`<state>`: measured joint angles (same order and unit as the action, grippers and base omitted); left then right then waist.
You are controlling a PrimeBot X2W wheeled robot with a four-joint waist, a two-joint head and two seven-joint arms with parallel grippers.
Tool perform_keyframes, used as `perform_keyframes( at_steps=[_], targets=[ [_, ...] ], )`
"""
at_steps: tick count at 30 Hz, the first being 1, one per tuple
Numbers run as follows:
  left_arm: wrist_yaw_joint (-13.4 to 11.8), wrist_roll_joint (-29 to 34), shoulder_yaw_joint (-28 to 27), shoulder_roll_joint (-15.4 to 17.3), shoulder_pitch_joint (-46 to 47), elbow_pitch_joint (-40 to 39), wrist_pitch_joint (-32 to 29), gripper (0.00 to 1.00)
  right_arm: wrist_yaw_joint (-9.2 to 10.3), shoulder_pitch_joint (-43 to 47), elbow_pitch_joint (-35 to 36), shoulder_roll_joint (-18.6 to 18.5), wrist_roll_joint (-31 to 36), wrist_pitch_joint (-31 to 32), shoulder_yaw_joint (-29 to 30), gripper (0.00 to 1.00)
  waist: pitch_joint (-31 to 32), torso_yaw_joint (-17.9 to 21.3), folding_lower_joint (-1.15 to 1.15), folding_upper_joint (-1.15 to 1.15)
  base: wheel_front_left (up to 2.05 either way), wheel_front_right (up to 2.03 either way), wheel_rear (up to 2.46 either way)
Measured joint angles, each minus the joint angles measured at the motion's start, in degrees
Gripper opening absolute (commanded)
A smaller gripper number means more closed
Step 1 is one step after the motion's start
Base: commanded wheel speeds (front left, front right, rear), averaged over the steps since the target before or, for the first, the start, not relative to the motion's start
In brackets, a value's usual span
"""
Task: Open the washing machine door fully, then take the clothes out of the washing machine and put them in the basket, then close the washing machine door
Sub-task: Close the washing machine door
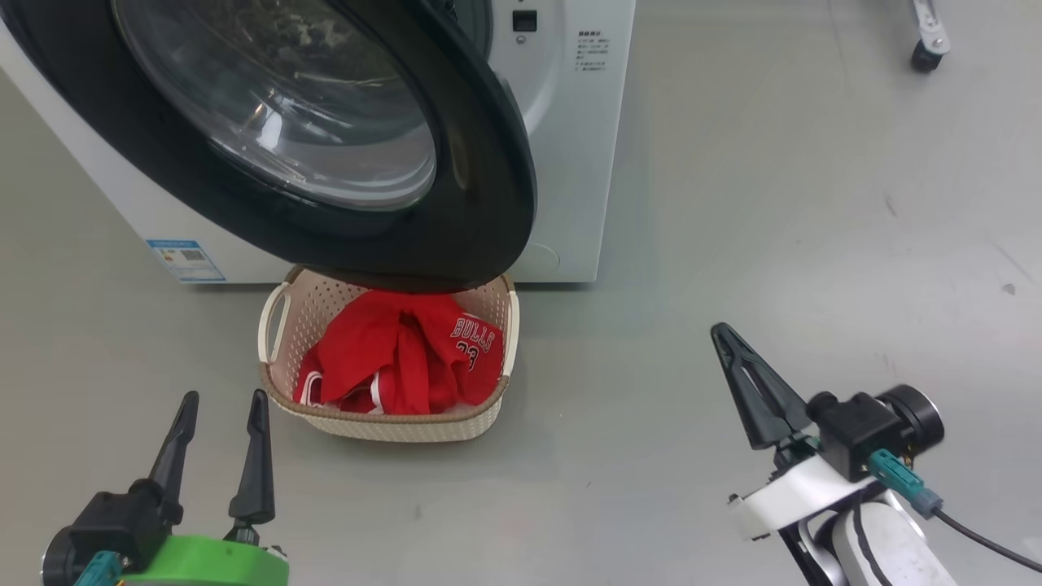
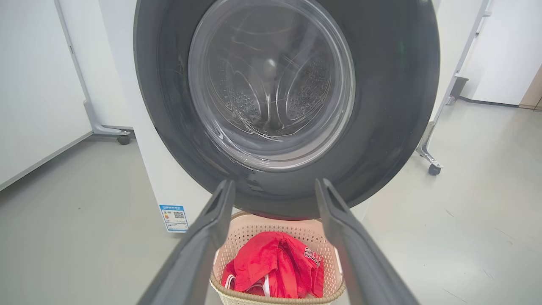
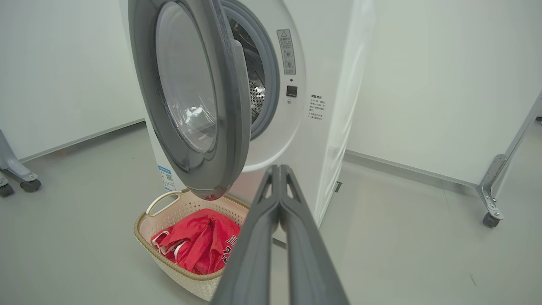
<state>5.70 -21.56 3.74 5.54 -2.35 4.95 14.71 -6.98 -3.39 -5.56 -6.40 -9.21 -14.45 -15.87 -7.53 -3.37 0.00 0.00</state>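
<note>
Item: red clothes (image 1: 383, 350) in basket (image 1: 391, 425), beneath part-open washing machine door (image 1: 496, 163).
Left gripper (image 1: 224, 397) spread, empty; right gripper (image 1: 718, 330) pinched together, empty.

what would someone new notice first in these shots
The big black-rimmed washing machine door dominates, hanging part-open at the top of the head view, over the basket. Next, the bright red clothes heaped in that cream basket on the floor. Lower down, the left claw stands open and the right claw is shut, both empty.
</note>
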Motion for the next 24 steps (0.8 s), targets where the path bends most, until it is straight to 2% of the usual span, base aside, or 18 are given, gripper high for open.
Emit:
perform_keyframes(
  at_steps=[5, 12, 24],
  targets=[
    [0.2, 0.5, 0.9, -0.7, 0.9, -0.7, 0.0, 1.0, -0.01, -3.7, 0.0, -1.4, 1.6, 0.0, -4.5, 0.0, -2.0, -1.1, 0.0, 0.0, 0.0, 0.0, 0.0],
    [0.7, 0.5, 2.3, -1.5, 3.4, -1.3, 0.0, 1.0, -0.02, -14.0, -1.2, -4.4, 2.8, 2.0, -13.7, 0.0, -6.3, -4.5, 0.0, 0.0, 0.0, 0.0, 0.0],
    [1.2, 0.5, 4.2, -2.8, 7.3, -1.3, 0.0, 1.0, -0.02, -25.8, -5.2, -8.4, 1.7, 4.7, -16.9, 0.0, -11.9, -10.5, 0.0, 0.0, 0.0, 0.0, 0.0]
  ],
)
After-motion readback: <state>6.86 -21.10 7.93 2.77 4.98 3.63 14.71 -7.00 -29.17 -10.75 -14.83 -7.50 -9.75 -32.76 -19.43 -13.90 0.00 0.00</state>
